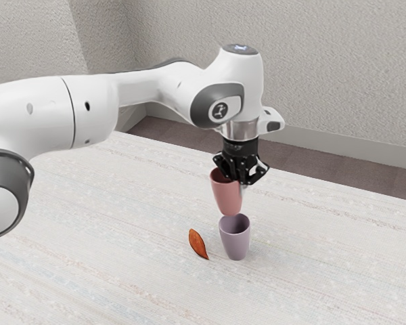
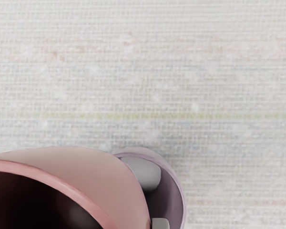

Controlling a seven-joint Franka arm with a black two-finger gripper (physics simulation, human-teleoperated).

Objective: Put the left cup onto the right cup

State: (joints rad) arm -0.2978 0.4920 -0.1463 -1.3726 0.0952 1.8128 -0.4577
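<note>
Item one: pink cup (image 2: 81,179), large and close to my camera, mouth facing it, the rim a thin pink arc around a dark maroon inside.
Item two: lilac cup (image 2: 175,191), farther below, upright, partly hidden behind the pink cup's wall; I can see my gripper's pale grey fingertip past that wall.
Item three: table (image 2: 143,71), a pale, woven-looking surface lying under both cups.

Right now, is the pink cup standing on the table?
No: the gripper holds the pink cup by its rim in the air, over the purple cup standing upright on the table.
</note>
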